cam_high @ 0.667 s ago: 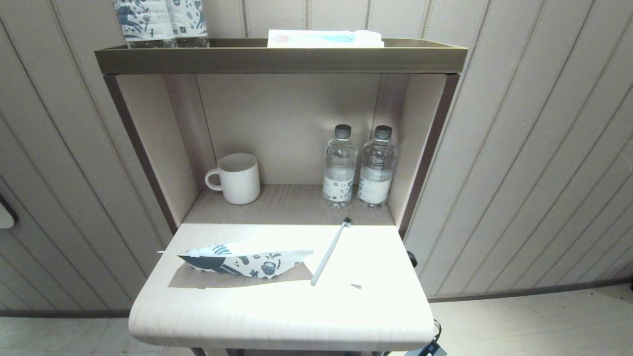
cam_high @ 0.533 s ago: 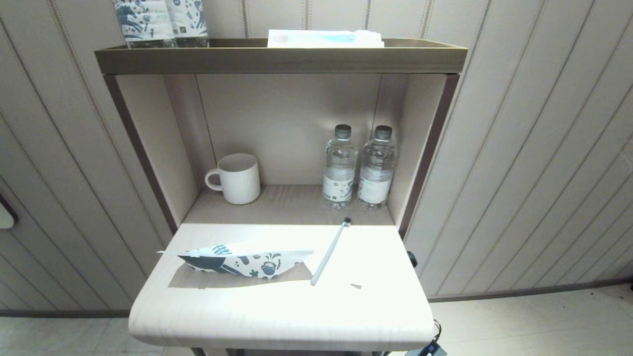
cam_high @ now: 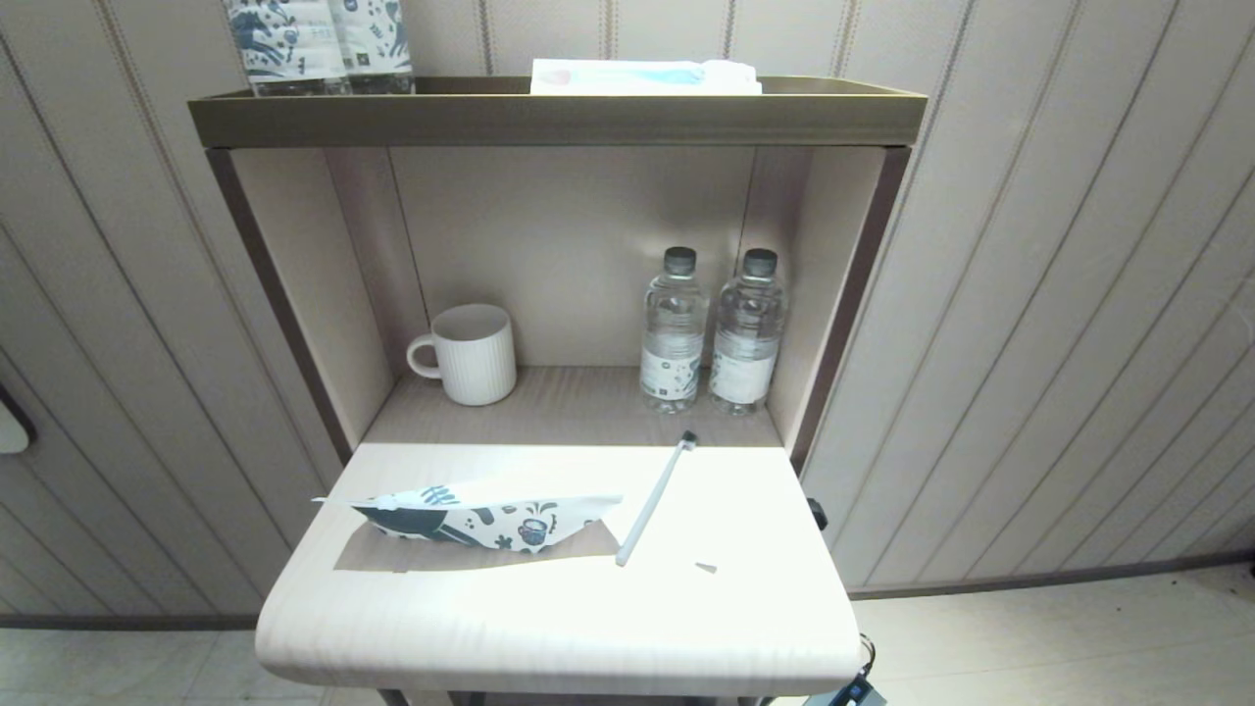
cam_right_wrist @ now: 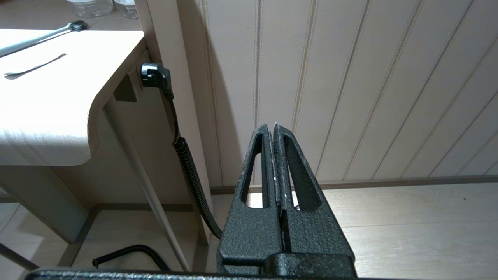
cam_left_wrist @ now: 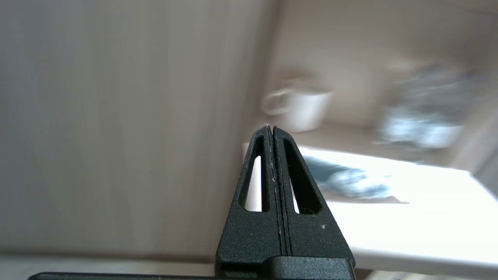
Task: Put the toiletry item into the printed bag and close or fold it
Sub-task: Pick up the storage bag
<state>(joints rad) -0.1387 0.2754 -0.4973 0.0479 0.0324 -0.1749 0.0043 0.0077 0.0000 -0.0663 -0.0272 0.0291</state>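
White, crinkly, one printed bag (cam_high: pixel 480 520) and one toiletry item (cam_high: pixel 654 500) lie apart on the counter (cam_high: pixel 549 618); my left gripper (cam_left_wrist: pixel 271 128) and right gripper (cam_right_wrist: pixel 274 126) are both closed, empty, unseen from my head.

No legible text on the water bottles' labels (cam_high: pixel 671 374) or the upright printed packs (cam_high: pixel 319 44).

The left claw (cam_left_wrist: pixel 271 128) is held higher than the right claw (cam_right_wrist: pixel 274 126), both with fingers pressed together.
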